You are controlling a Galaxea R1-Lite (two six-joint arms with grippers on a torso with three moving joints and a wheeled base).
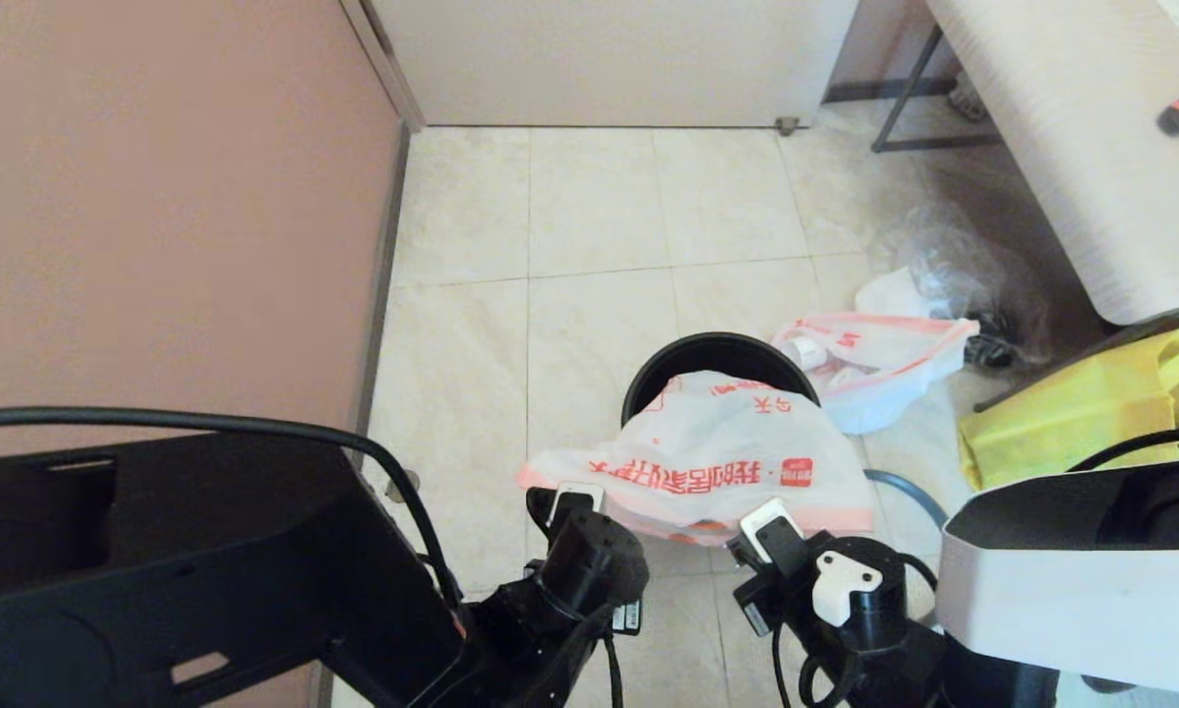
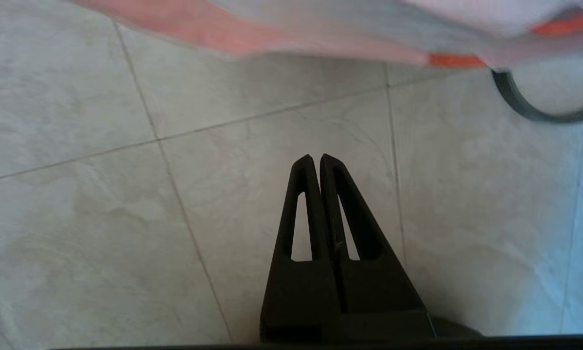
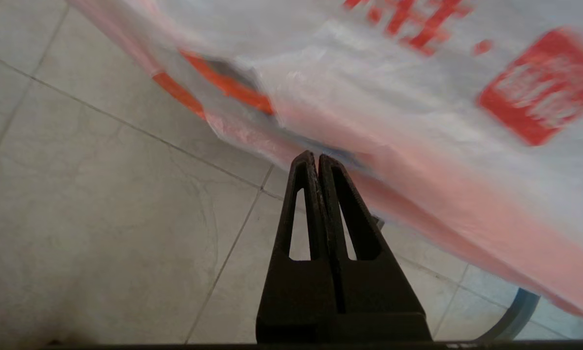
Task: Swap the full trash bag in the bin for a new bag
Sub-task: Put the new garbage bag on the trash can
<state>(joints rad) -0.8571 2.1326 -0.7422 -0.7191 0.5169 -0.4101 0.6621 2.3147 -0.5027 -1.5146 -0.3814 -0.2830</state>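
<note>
black arms, white clips, looping black cables; each claw [image 2: 316, 158] black, slotted.

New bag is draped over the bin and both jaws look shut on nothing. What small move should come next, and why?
Probably open the right gripper and take the new bag's pink hem just ahead of it. The bag only lies across the bin, not seated inside, the grey hoop rim lies on the floor, and the left gripper sits short of the hem, jaws shut over bare tile.
</note>
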